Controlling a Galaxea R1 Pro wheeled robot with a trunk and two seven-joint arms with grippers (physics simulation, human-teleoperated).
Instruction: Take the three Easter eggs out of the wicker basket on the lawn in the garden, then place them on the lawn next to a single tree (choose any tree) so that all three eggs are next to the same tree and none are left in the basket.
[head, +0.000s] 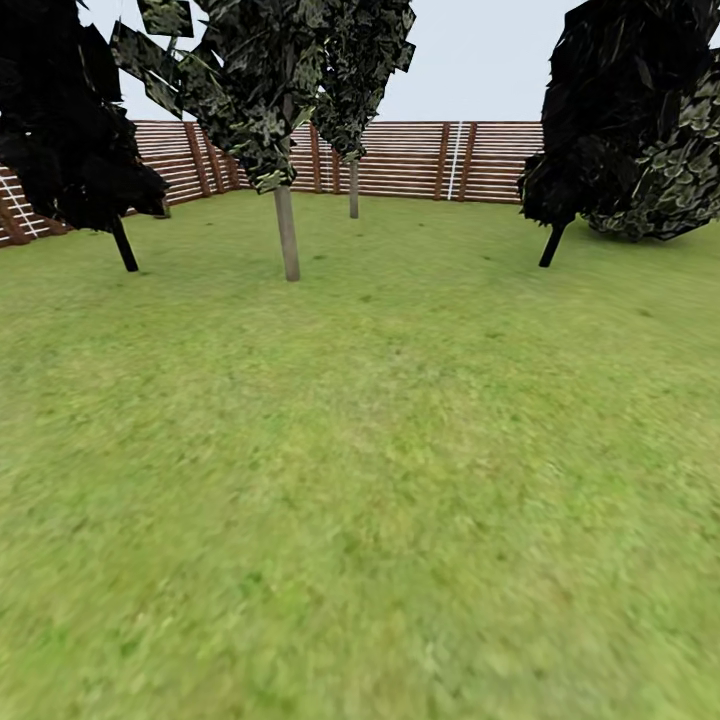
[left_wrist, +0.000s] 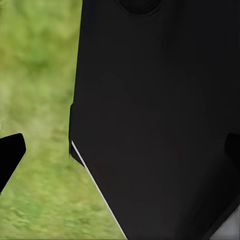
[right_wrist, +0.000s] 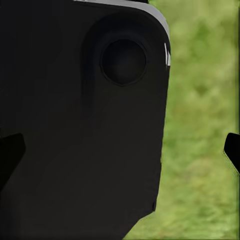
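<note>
Head view, near to far: lawn (head: 380, 520) takes up the whole foreground, mottled green, blurry close to the camera. Further out, a tree (head: 287, 230) with a slim straight grey-beige trunk and a low canopy of dark, pale-speckled leaf planes. Left of that tree, a dark-canopied tree (head: 122, 243) with a thin leaning black trunk. Behind and slightly right of the grey-trunk tree, a second pale trunk (head: 353, 190), close to the fence. Well right of it, another dark tree (head: 552, 243) on a thin leaning trunk, with a lighter-speckled leafy mass (head: 675, 170) just beside it, farther right. Brown horizontal-slat fence (head: 410, 160) runs behind all the trees; pale sky above it. No writing, labels or brands readable anywhere.

Left wrist view: left end effector (left_wrist: 120, 150), with one dark fingertip (left_wrist: 10, 152) at one edge and another at the opposite edge; a large black robot body part (left_wrist: 160, 110) sits between them, grass beyond. Fingers wide apart, released, nothing held.

Right wrist view: right end effector (right_wrist: 120, 152), fingertips (right_wrist: 232, 150) spread to both edges, released, nothing held; black robot body panel (right_wrist: 100, 125) with a round recess in front, grass beside it.
</note>
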